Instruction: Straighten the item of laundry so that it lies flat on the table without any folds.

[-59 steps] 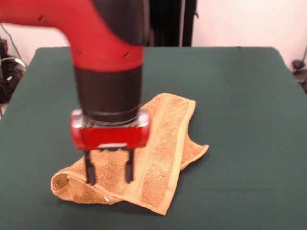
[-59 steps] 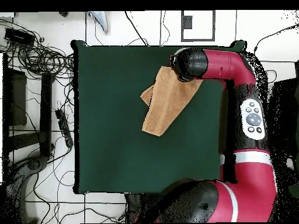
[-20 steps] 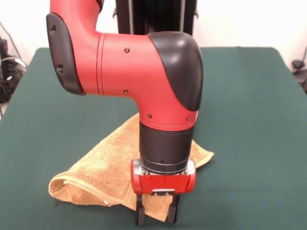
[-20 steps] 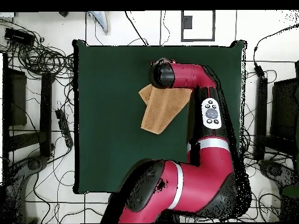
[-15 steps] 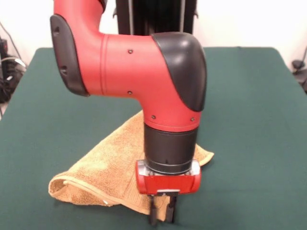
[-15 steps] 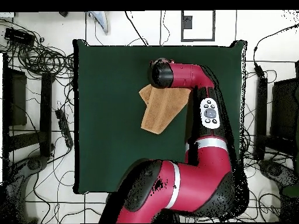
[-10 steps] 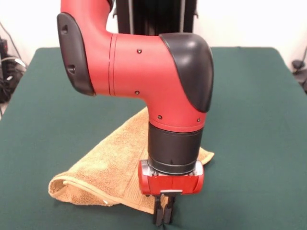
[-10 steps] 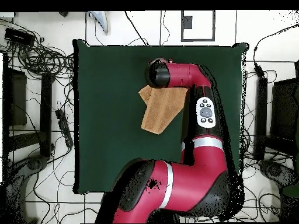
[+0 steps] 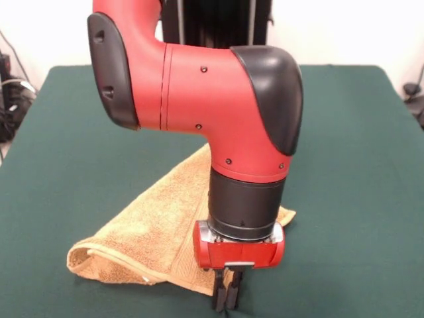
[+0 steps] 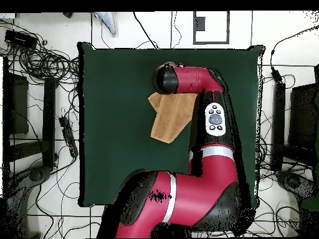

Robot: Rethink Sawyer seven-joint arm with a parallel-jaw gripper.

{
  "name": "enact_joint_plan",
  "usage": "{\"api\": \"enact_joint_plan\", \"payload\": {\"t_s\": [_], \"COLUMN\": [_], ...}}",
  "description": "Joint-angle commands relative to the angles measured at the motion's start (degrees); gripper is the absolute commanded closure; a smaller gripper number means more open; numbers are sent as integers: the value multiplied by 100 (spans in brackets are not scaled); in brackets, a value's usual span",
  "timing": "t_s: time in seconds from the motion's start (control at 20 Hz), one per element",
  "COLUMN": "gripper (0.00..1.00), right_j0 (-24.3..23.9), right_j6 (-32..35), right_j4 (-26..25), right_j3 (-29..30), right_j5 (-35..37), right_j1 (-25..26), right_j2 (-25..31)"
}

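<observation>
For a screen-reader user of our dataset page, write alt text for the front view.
A red and black robot arm reaches down with its gripper shut on the near corner of a folded orange-tan towel. The towel lies bunched in layers on a dark green table.

The towel (image 9: 149,232) is being shown as rough, looped terry cloth, matt and orange-tan, with a smoother hemmed edge. The table (image 9: 351,165) is being covered by smooth, matt dark green cloth. The arm (image 9: 199,99) is being seen as glossy red and black plastic shells.
</observation>
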Motion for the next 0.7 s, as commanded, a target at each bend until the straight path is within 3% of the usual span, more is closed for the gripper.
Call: {"api": "enact_joint_plan", "payload": {"t_s": [0.05,0.35,0.5,0.7], "gripper": [100,100,100,100], "right_j0": [124,-187,-382,-445], "right_j6": [1126,436,71,71], "right_j4": [119,502,594,586], "right_j3": [651,1548,1364,1373], "right_j5": [-289,791,858,505], "right_j1": [428,-804,-572,-362], "right_j2": [55,256,507,589]}}
